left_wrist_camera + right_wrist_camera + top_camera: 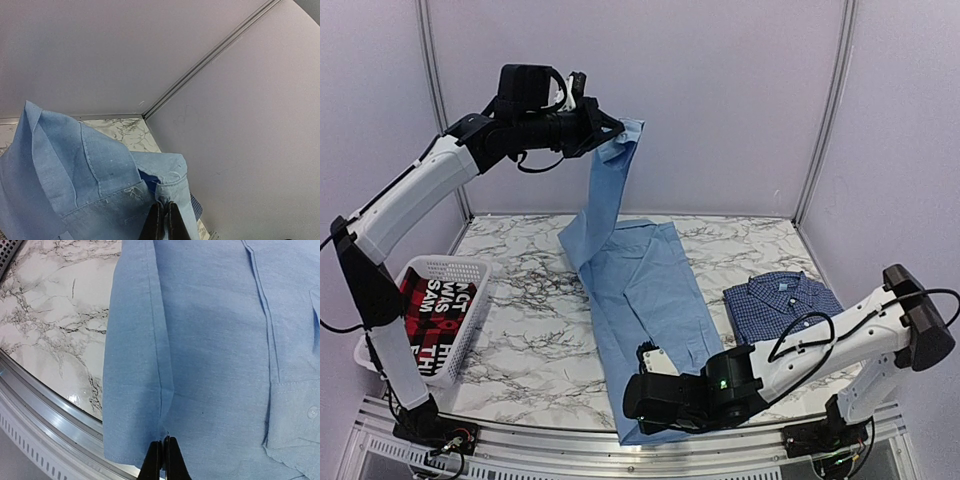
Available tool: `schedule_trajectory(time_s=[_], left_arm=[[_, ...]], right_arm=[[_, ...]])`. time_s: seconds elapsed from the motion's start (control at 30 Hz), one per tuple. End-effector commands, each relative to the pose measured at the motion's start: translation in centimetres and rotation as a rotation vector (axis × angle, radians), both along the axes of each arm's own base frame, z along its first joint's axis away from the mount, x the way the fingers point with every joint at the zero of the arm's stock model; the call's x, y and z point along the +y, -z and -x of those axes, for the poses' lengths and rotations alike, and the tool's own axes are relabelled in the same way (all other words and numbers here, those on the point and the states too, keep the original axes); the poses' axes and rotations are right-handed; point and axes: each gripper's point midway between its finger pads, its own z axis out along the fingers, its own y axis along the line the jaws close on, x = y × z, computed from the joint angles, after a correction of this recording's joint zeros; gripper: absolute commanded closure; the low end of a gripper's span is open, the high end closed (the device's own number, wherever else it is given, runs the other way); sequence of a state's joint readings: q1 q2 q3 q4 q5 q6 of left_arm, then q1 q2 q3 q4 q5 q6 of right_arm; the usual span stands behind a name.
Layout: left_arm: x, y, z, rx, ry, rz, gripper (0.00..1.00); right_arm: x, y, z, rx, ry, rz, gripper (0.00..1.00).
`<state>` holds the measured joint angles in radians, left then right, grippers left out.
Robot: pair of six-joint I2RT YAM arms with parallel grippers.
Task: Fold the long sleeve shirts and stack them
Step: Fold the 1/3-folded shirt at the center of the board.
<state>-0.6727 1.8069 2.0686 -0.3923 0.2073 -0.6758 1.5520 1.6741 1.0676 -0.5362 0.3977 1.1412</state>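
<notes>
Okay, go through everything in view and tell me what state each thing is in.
light blue shirt, near part flat on the table, one sleeve held up in the air.
dark blue checked shirt, folded, lying to its right.
left gripper, shut on the light blue shirt's raised sleeve.
right gripper, shut on its near hem.
white basket, holding a red-and-black garment.

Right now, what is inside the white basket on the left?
Inside the basket lies a red-and-black garment with white letters. It covers most of the floor, so anything under it cannot be seen.
</notes>
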Motion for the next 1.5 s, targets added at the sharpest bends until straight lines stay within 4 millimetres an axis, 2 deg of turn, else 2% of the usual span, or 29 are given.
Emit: schedule_trajectory(time_s=[0.0,0.3,0.43,0.6,0.8,0.9,1.07,1.2,1.33,1.47], left_arm=[[-2.3,-2.7,0.1,-0.074,0.034,0.074,1.00],[-7.2,-1.2,0.7,-0.092,0.124,0.105,1.00],[-8.8,-0.5,0.7,-0.091,0.150,0.123,1.00],[-10.7,1.7,0.5,-0.067,0.188,0.118,1.00],[-11.6,3.7,0.8,-0.044,0.212,0.107,1.00],[-11.8,4.3,1.1,-0.041,0.225,0.100,1.00],[-11.9,6.0,1.4,-0.017,0.221,0.078,1.00],[-11.4,8.4,2.2,0.009,0.166,0.027,1.00],[-8.7,11.2,2.7,0.074,-0.001,-0.006,1.00],[-6.4,14.2,4.7,0.131,-0.139,-0.041,1.00]], right_arm=[[-1.1,-0.9,-0.8,-0.020,0.109,-0.047,1.00],[-2.6,-0.4,-0.6,-0.011,0.148,-0.050,1.00],[-3.2,0.0,-0.5,-0.006,0.163,-0.048,1.00],[-3.4,0.5,-0.4,0.002,0.164,-0.043,1.00],[-3.7,0.4,-0.4,0.006,0.165,-0.056,0.98],[-3.9,-0.7,-0.6,-0.011,0.162,-0.071,0.84],[-4.2,-4.2,-1.7,-0.048,0.139,-0.129,0.66],[-4.8,-6.6,-3.7,-0.069,0.122,-0.170,0.60],[-6.6,-7.7,-6.1,-0.088,0.135,-0.178,0.58],[-8.9,-7.9,-8.5,-0.091,0.170,-0.193,0.58]])
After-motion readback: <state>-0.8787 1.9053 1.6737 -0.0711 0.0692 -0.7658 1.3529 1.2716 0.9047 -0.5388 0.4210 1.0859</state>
